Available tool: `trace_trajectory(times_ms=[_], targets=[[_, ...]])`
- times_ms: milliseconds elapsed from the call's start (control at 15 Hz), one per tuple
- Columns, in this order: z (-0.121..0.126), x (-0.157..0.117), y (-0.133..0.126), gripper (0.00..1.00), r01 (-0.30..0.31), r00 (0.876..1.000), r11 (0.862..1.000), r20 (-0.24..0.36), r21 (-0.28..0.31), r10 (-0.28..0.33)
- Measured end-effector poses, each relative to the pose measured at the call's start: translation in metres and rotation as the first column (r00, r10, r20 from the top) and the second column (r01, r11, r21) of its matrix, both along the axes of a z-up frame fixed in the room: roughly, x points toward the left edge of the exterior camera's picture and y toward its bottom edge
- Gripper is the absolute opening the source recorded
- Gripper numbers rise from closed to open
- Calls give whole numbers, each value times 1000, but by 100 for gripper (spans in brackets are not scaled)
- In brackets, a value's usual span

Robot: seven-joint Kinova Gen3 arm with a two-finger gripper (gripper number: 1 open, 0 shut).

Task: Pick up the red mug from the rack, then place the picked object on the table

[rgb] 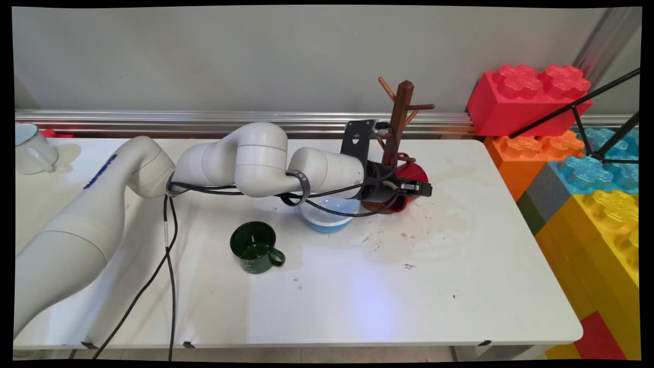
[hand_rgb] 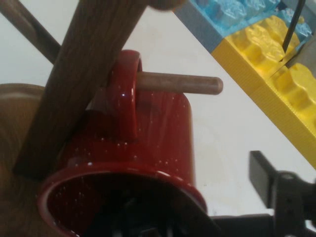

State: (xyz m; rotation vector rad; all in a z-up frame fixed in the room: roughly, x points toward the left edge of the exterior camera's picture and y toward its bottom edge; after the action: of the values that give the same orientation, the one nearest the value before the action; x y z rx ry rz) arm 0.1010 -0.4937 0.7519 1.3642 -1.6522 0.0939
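- At the mug tree near the table's far edge, I see a glossy, white-speckled red mug hung by its handle on a peg.
- My gripper sits at its rim; grip unclear to me.
- Green mug and blue bowl look empty.
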Motion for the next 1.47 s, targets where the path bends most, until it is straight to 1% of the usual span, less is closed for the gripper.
trace_trajectory(times_ms=[400, 667, 1067, 1467], targets=[[1, 2, -2, 0, -17, 1000, 1000, -2, 2, 17], [4, 4, 0, 0, -14, 1000, 1000, -7, 6, 14], [15, 2, 12, 0, 19, 998, 1000, -53, 16, -18], [30, -10, 26, 0, 56, 993, 998, -104, 27, -53]])
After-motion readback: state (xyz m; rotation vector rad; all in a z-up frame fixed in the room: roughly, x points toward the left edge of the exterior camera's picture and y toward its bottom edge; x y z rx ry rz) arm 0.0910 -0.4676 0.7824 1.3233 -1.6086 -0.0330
